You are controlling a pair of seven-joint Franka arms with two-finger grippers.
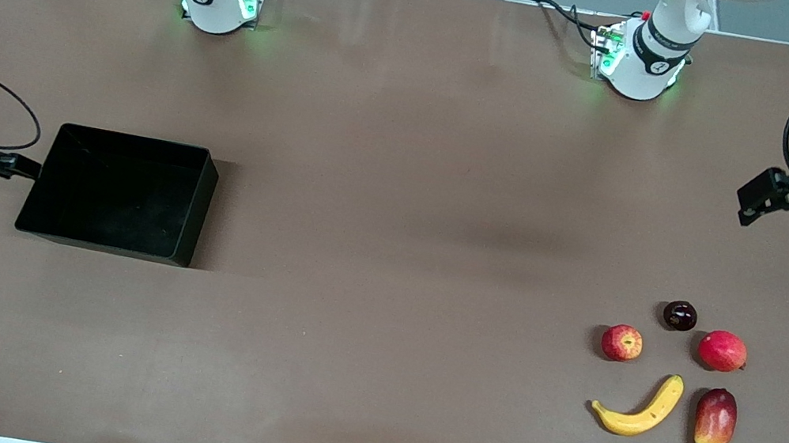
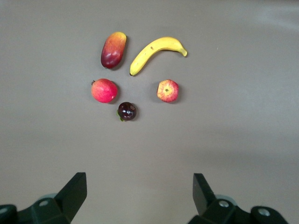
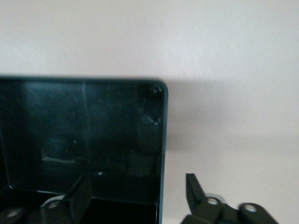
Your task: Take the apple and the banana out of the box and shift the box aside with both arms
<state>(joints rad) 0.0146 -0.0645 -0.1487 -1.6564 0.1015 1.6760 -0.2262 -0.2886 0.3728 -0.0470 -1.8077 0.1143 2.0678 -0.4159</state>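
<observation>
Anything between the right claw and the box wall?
Nothing visible. The right claw is open with one of its fingers on either side of the box wall at the right arm's end; the box is empty.

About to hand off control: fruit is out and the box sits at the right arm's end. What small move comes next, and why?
Probably lift the right gripper clear of the box: its open fingers straddle the box's wall, the box looks empty, and the apple and banana lie on the table. The left gripper waits open.
</observation>
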